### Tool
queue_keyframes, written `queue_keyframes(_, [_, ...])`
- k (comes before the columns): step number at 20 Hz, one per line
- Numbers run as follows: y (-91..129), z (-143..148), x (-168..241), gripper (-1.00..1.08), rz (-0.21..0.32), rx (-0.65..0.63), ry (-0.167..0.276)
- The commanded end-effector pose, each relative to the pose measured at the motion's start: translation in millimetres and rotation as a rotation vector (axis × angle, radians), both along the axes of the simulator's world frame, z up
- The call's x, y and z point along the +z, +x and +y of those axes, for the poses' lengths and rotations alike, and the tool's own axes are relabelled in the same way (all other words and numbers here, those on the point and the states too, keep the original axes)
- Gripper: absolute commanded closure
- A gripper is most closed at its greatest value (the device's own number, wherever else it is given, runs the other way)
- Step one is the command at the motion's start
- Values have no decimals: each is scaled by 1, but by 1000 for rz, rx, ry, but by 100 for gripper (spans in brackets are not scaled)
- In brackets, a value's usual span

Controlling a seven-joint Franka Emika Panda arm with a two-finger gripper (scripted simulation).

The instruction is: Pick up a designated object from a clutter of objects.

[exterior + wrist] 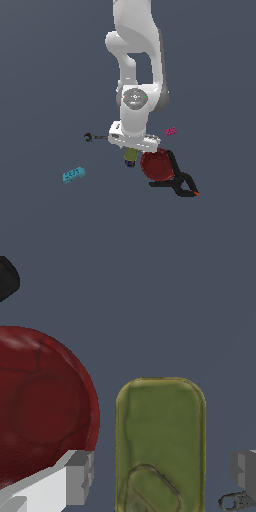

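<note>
Now the can (160, 443) lies between the wide jaws, long axis crosswise, beside the bowl (40, 406).

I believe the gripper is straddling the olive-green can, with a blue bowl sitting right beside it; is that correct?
Not quite: the bowl is red, not blue, as the wrist view shows clearly. The rest stands: the gripper has a finger on either side of the olive-green can, and the bowl sits right beside it.
</note>
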State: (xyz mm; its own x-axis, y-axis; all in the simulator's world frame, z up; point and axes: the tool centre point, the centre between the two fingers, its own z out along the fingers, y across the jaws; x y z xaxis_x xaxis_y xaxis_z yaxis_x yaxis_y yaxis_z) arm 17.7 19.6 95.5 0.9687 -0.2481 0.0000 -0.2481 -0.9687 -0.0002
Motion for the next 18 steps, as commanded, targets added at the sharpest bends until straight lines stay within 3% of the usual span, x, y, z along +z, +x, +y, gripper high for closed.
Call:
queue_keyframes(1, [-1, 0, -12, -92, 1, -1, 0])
queue_keyframes(10, [0, 0, -37, -92, 0, -2, 0])
queue_keyframes(11, [0, 0, -37, 108, 0, -2, 0])
queue_keyframes(18, [0, 0, -37, 108, 0, -2, 0])
